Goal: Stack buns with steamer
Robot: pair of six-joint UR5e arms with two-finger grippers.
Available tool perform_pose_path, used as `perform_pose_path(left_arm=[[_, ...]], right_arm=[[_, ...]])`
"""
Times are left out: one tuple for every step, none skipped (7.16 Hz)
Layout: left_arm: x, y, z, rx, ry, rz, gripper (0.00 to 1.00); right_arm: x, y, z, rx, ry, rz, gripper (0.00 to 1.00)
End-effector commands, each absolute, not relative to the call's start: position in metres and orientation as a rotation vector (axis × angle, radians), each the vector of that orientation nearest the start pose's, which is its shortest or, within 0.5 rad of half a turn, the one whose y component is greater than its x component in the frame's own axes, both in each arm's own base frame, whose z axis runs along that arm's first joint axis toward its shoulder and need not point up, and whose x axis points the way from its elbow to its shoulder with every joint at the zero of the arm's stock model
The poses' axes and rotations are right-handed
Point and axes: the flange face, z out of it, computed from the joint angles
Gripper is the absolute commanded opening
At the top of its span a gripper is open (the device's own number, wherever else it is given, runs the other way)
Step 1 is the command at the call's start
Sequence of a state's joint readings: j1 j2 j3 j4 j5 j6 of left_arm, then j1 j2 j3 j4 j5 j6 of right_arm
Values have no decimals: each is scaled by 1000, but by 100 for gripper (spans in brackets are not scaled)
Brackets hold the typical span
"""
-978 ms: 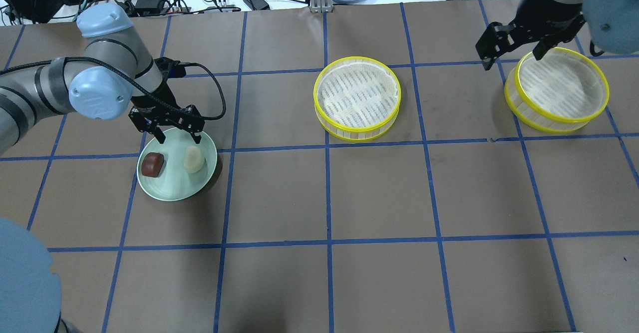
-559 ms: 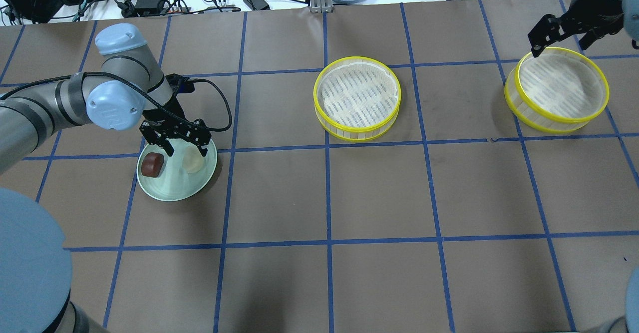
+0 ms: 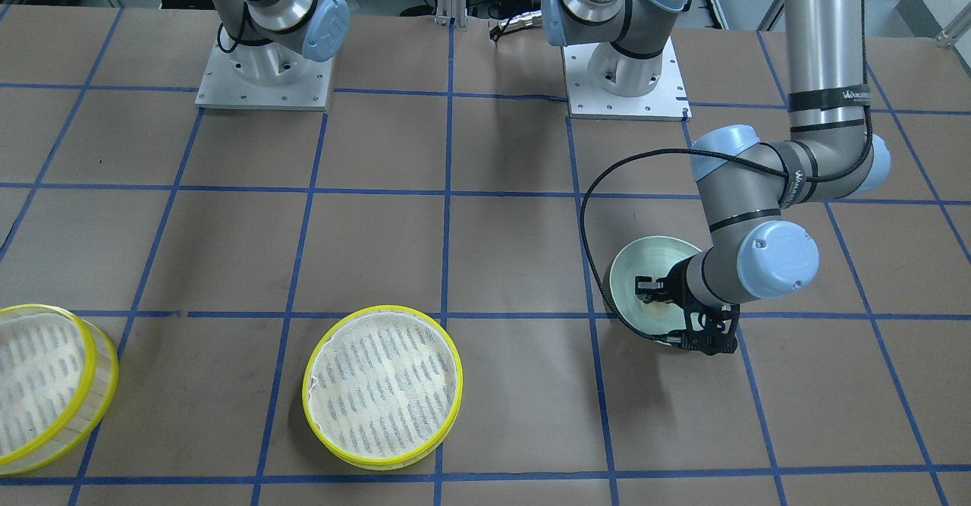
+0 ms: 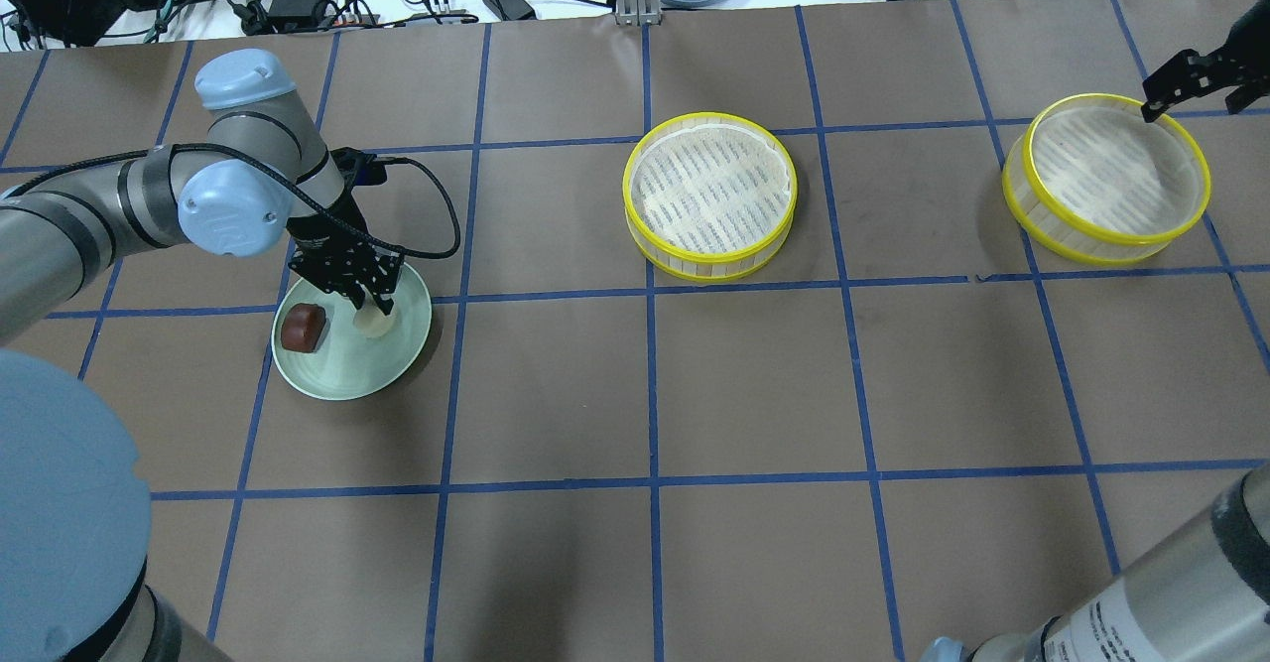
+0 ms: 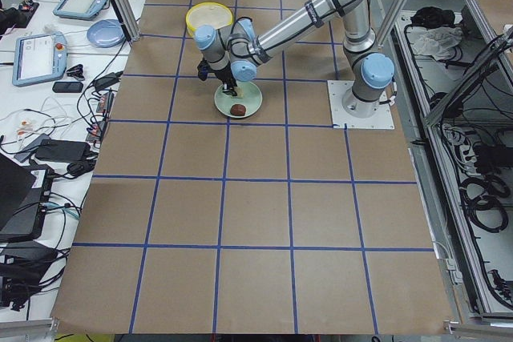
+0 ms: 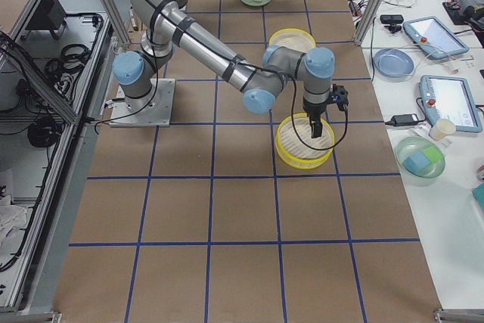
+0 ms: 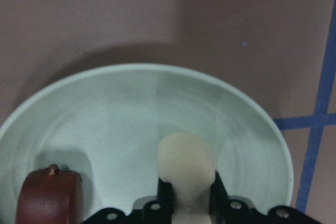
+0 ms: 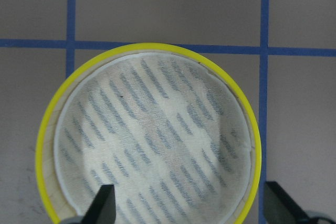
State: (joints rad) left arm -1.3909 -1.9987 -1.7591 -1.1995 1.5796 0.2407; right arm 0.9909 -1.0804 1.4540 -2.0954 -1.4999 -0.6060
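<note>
On the bench (image 4: 754, 394), at the left, the plate (image 4: 337, 389) holds both buns. The brown bun (image 4: 303, 328) lies untouched. Just beside it the left claw (image 4: 369, 307) has come down from above the plate's far rim, where it hung spread a second ago, and has narrowed onto the white bun (image 4: 374, 323). I judge the first pick is gripped but not yet lifted.

The mid steamer (image 4: 709, 196) and the right steamer (image 4: 1106, 176) sit where they were, well apart, cloth liners bare: no bun delivered, nothing stacked.

The right claw (image 4: 1196, 91) has come down over the right steamer.

Overhead, the left claw's body hides the grip. The left wrist view shows it: fingers (image 7: 164, 195) pressed against both sides of the white bun, which rests on the plate. The front view hides both buns behind the wrist. The right wrist view shows the right claw wide open and holding nothing, over the right steamer.
</note>
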Motion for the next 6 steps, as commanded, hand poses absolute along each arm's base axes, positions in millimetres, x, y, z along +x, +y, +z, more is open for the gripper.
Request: perform_pose_path(left_arm=[[-28,-605,250,-6,3152,193,0],[-38,-611,280,-184,3146,104,0],[-61,-615,310,-361,3177,14,0],[-103,-618,334,-547,3223,-64,0],[-150,-625,352,-710,3224,-198,0],[-195,-623,354,-706,3250,-291,0]], right_arm=[[-307,-637,257,-58,3131,-215,100],[-316,-641,244,-82,3144,-253,99],[-319,-641,237,-137,3142,-248,95],[-324,-642,227,-142,3140,-246,90],[-325,-647,220,-150,3116,-270,89],[-327,-649,214,-178,3108,-263,81]])
